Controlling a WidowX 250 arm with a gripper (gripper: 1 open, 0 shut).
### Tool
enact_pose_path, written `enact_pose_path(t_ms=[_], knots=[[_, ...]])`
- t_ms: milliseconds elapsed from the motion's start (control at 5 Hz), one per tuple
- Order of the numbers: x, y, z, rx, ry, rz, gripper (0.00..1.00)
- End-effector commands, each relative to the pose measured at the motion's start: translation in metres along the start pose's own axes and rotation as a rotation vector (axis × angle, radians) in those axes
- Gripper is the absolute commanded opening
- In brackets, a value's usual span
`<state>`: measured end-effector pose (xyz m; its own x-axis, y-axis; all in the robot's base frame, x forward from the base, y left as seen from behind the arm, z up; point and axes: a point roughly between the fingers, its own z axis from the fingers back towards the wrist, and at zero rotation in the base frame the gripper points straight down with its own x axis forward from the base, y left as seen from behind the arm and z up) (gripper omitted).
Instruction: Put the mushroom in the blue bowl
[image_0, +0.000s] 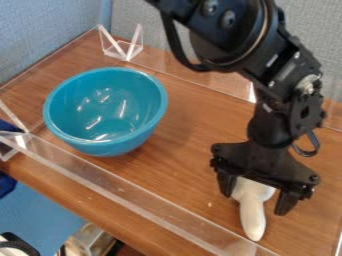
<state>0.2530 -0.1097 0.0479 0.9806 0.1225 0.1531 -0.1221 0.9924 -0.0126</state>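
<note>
Mushroom (253, 216) is seen lying on the wooden counter (174, 130), straddled by the spread, released jaws of the downward-pointing gripper (259, 199), well apart from the blue bowl (104, 108) at left.

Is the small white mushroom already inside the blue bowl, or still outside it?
Outside. The small cream-white toy mushroom lies on the wooden table, far from the empty glossy turquoise-blue plastic bowl.

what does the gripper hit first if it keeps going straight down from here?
Most likely the mushroom: it lies on the wooden table right between the open fingers of the gripper. Depth from this one view is uncertain, so the fingertips might reach the tabletop beside it instead.
</note>
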Motion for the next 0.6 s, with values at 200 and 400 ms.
enact_pose_path(t_ms=[200,400], knots=[[-0.0002,-0.0069,0.0083,0.010,-0.034,-0.010,1.00],[-0.0011,-0.0086,0.0103,0.007,-0.039,-0.007,1.00]])
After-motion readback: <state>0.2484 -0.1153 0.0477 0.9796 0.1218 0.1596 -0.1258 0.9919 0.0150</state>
